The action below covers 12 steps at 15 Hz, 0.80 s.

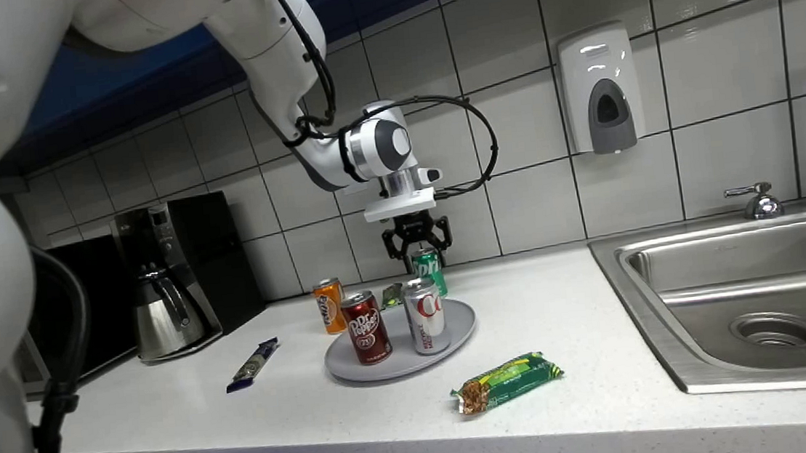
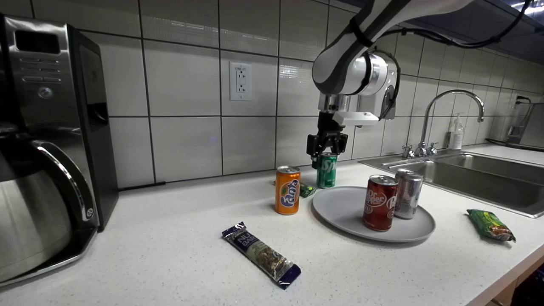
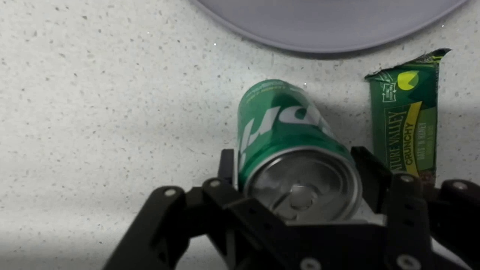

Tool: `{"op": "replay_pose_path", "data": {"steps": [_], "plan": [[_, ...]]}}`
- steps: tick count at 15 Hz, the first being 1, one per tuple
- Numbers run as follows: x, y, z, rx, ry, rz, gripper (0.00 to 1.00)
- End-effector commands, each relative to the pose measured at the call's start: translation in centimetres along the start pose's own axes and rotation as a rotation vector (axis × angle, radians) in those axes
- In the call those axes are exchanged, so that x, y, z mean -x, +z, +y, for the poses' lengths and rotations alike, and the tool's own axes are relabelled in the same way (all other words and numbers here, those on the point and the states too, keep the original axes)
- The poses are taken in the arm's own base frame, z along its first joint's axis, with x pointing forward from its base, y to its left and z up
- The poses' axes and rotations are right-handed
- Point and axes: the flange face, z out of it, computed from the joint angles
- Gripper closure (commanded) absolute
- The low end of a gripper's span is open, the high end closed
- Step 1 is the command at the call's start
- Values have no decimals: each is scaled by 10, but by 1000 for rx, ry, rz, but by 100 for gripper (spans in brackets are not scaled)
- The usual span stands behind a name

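Sprite can point(image 3: 290, 138), green, one: we are finding it standing upright on the pale counter point(image 2: 178, 238), directly under the gripper point(image 3: 296, 168) and near the tiled wall point(image 2: 248, 144); in the wrist view a strip of counter is separating it from the grey plate point(image 3: 326, 26).

Hazard, uneven contact: we are ranking this foremost. Clearance is looking slim on both flanks, so one of the two fingers point(image 3: 226, 165) meeting the metal before its partner could be nudging or tipping the can.

Hazard, slipping or denting: in both exterior views the fingers are reaching only about the upper part of the can; a hold that high could be sliding on smooth metal, and too hard a squeeze could be creasing it.

Hazard, neighbours: a Nature Valley packet point(image 3: 405, 116) is lying just beside the can, one end hiding behind the gripper in the wrist view, and could be catching on a finger. An orange Fanta can point(image 2: 287, 191) is standing near by on the counter, a Dr Pepper can point(image 2: 379, 204) and a silver can point(image 2: 410, 195) on the plate; a sideways swing could be knocking any of these.

Fingers, two, black: we are observing them spread slightly wider than the can, straddling it. At the left of the wrist view a thin sliver is showing between finger and metal; at the right, we are not managing to tell touching from nearly touching. We are recording no settled pinch.
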Motion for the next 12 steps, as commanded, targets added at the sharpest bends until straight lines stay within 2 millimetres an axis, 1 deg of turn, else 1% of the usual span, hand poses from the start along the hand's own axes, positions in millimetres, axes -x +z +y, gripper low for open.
{"op": "replay_pose_path", "data": {"steps": [1,2,3,8,12], "plan": [[-11,-5,0,-3,-23,-15,51],[-12,-6,1,-2,-22,-14,60],[-12,-8,1,0,-22,-12,62],[-11,-20,-3,8,-21,14,62],[-6,-28,-11,8,-24,24,62]]}}
